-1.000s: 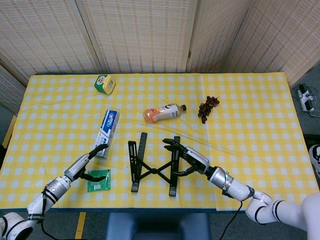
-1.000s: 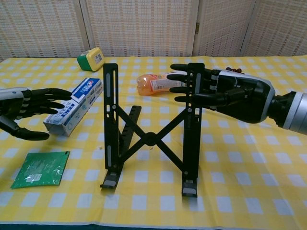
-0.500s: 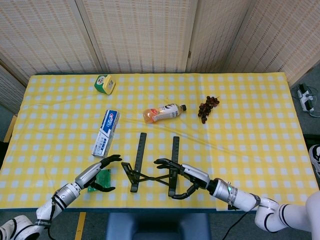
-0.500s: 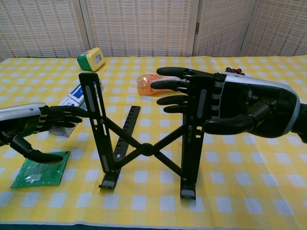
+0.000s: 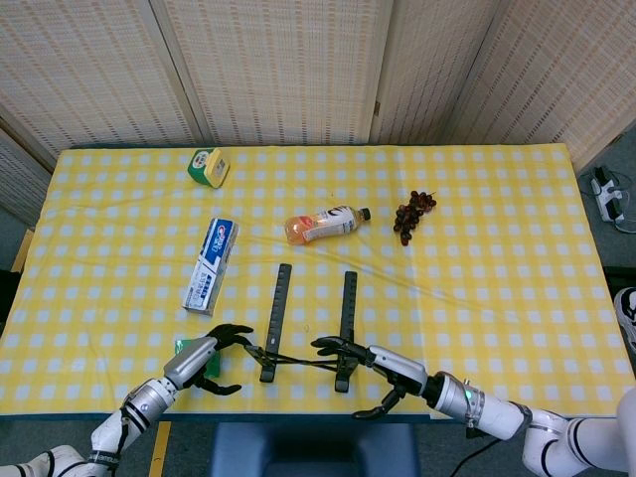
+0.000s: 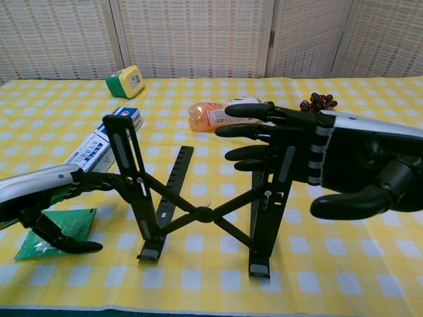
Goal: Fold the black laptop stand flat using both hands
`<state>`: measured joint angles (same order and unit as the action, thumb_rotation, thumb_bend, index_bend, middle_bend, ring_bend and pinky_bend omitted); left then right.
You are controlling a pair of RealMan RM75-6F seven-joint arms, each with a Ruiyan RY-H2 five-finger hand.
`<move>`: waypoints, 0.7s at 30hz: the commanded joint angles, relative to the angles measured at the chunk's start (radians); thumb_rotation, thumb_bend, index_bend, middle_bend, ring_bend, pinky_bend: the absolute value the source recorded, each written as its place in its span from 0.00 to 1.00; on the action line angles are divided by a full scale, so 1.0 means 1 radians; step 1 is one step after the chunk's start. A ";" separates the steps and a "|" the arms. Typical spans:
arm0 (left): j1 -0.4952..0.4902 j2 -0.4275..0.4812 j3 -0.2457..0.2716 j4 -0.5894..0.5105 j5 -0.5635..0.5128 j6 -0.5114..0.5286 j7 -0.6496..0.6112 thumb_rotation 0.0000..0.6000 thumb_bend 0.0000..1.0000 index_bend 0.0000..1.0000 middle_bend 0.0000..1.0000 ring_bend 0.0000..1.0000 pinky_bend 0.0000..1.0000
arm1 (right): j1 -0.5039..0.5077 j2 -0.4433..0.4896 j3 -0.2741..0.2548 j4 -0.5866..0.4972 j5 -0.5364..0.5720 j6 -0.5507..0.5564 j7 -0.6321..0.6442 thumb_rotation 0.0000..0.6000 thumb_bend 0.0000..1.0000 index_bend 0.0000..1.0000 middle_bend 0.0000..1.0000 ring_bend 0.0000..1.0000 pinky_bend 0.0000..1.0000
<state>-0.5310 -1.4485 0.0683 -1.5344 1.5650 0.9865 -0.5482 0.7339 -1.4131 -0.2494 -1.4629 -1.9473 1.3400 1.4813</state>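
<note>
The black laptop stand (image 5: 308,333) (image 6: 201,212) stands near the table's front edge, opened up, with its crossed struts low. In the chest view its left upright (image 6: 130,173) leans toward me and to the left, and its right upright (image 6: 276,191) tilts toward me. My left hand (image 6: 46,201) (image 5: 211,352) reaches in from the left, and its fingertips (image 6: 106,181) touch the left upright. My right hand (image 6: 330,168) (image 5: 376,364) has its fingers (image 6: 254,132) spread flat against the top of the right upright, thumb held apart below. Neither hand closes around anything.
A green packet (image 6: 56,232) lies under my left hand. Behind the stand lie a toothpaste box (image 5: 211,266), an orange drink bottle (image 5: 323,225), a bunch of grapes (image 5: 412,214) and a green-yellow tin (image 5: 209,166). The yellow checked tablecloth (image 5: 497,288) ends just before the stand.
Both hands have drawn back toward the front edge while pressing the uprights. The stand's uprights have tilted from nearly upright toward me.
</note>
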 commanded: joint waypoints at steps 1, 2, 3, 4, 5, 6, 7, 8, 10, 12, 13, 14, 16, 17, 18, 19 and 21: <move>0.009 -0.038 -0.012 0.000 -0.033 0.000 0.047 1.00 0.25 0.38 0.19 0.13 0.05 | 0.000 0.001 -0.008 -0.005 -0.002 0.007 -0.004 1.00 0.26 0.00 0.07 0.08 0.00; 0.011 -0.049 -0.016 0.003 -0.043 0.000 0.060 1.00 0.25 0.38 0.19 0.13 0.05 | -0.001 0.000 -0.010 -0.006 -0.002 0.008 -0.006 1.00 0.26 0.00 0.07 0.08 0.00; 0.012 -0.062 -0.022 0.007 -0.057 -0.002 0.077 1.00 0.25 0.39 0.19 0.13 0.05 | 0.000 -0.001 -0.013 -0.007 -0.002 0.010 -0.008 1.00 0.26 0.00 0.07 0.08 0.00; 0.012 -0.071 -0.026 0.010 -0.066 -0.004 0.089 1.00 0.25 0.39 0.20 0.14 0.06 | 0.000 0.000 -0.016 -0.009 -0.002 0.010 -0.010 1.00 0.26 0.00 0.07 0.08 0.00; 0.013 -0.079 -0.030 0.013 -0.075 -0.007 0.099 1.00 0.26 0.39 0.20 0.14 0.06 | 0.001 0.000 -0.019 -0.010 -0.003 0.011 -0.012 1.00 0.26 0.00 0.07 0.08 0.00; 0.013 -0.086 -0.033 0.016 -0.084 -0.009 0.107 1.00 0.26 0.39 0.20 0.14 0.06 | 0.001 0.001 -0.021 -0.011 -0.003 0.011 -0.014 1.00 0.26 0.00 0.07 0.08 0.00; 0.013 -0.094 -0.037 0.018 -0.093 -0.011 0.116 1.00 0.27 0.39 0.20 0.14 0.06 | 0.001 0.001 -0.024 -0.013 -0.002 0.012 -0.016 1.00 0.26 0.00 0.07 0.08 0.00; 0.014 -0.100 -0.040 0.020 -0.099 -0.011 0.122 1.00 0.28 0.40 0.20 0.14 0.06 | 0.001 0.002 -0.025 -0.015 -0.001 0.013 -0.018 1.00 0.26 0.00 0.07 0.08 0.00; 0.018 -0.113 -0.046 0.026 -0.111 -0.007 0.134 1.00 0.29 0.41 0.21 0.15 0.06 | 0.001 0.001 -0.029 -0.016 0.002 0.015 -0.021 1.00 0.26 0.00 0.07 0.08 0.00; 0.023 -0.127 -0.053 0.032 -0.121 0.000 0.141 1.00 0.31 0.42 0.22 0.16 0.07 | 0.001 -0.001 -0.032 -0.016 0.004 0.016 -0.021 1.00 0.26 0.00 0.07 0.08 0.00; 0.024 -0.132 -0.056 0.034 -0.125 0.002 0.144 1.00 0.32 0.42 0.22 0.16 0.07 | 0.001 -0.002 -0.034 -0.015 0.004 0.016 -0.021 1.00 0.26 0.00 0.07 0.08 0.00; 0.025 -0.136 -0.058 0.036 -0.128 0.004 0.146 1.00 0.32 0.43 0.23 0.17 0.07 | 0.001 -0.003 -0.035 -0.015 0.004 0.017 -0.021 1.00 0.26 0.00 0.07 0.08 0.00; 0.029 -0.147 -0.064 0.040 -0.133 0.010 0.150 1.00 0.33 0.44 0.24 0.18 0.08 | 0.000 -0.005 -0.038 -0.015 0.005 0.020 -0.024 1.00 0.26 0.00 0.07 0.08 0.00; 0.030 -0.151 -0.067 0.042 -0.135 0.014 0.150 1.00 0.33 0.45 0.25 0.18 0.08 | 0.000 -0.006 -0.040 -0.015 0.005 0.021 -0.024 1.00 0.26 0.00 0.07 0.08 0.00; 0.031 -0.156 -0.070 0.044 -0.137 0.017 0.152 1.00 0.34 0.45 0.25 0.18 0.08 | -0.001 -0.006 -0.042 -0.015 0.005 0.022 -0.025 1.00 0.26 0.00 0.07 0.08 0.00; 0.031 -0.162 -0.073 0.049 -0.138 0.018 0.158 1.00 0.34 0.45 0.25 0.19 0.09 | -0.001 -0.006 -0.044 -0.015 0.005 0.023 -0.026 1.00 0.26 0.00 0.07 0.08 0.00; 0.029 -0.168 -0.077 0.052 -0.141 0.017 0.162 1.00 0.34 0.45 0.25 0.19 0.09 | -0.003 -0.007 -0.047 -0.016 0.006 0.026 -0.028 1.00 0.26 0.00 0.07 0.08 0.00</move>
<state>-0.5014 -1.6147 -0.0078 -1.4835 1.4249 1.0034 -0.3869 0.7316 -1.4196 -0.2959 -1.4787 -1.9417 1.3658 1.4540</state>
